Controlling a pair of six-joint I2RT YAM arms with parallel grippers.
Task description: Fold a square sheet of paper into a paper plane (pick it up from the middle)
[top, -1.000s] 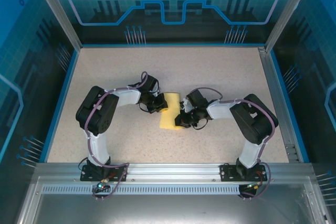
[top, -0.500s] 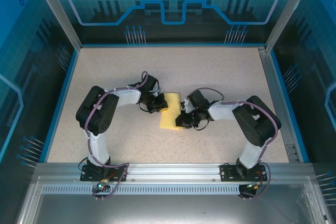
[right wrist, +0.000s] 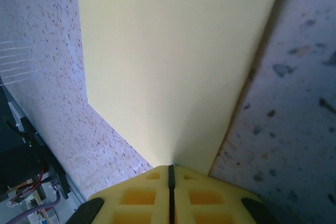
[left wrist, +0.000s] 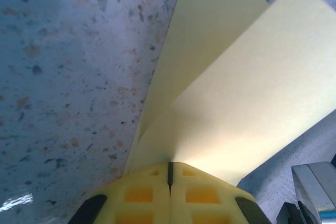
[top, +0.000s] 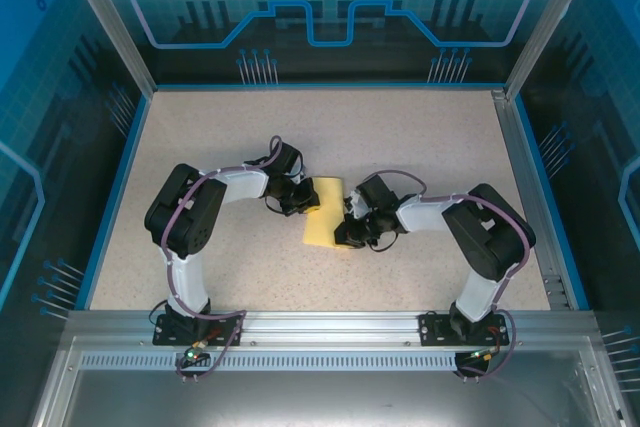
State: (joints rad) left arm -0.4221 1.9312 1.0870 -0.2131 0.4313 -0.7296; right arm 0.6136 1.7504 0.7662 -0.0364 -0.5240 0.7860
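The square sheet of paper (top: 325, 215), folded into a pale yellow oblong, rests flat with the speckled table (top: 420, 137) spreading out around it on every side; the left gripper (top: 304, 198) meets the sheet's left edge toward its far end, fingertips pressed together on the paper; in the left wrist view two layers of the sheet (left wrist: 236, 103) fan apart from that pinch; the right gripper (top: 347, 230) meets the sheet's right edge toward its near end, its jaws likewise closed on the paper (right wrist: 173, 66).

Overhead; wrist views close on paper (left wrist: 236, 103)
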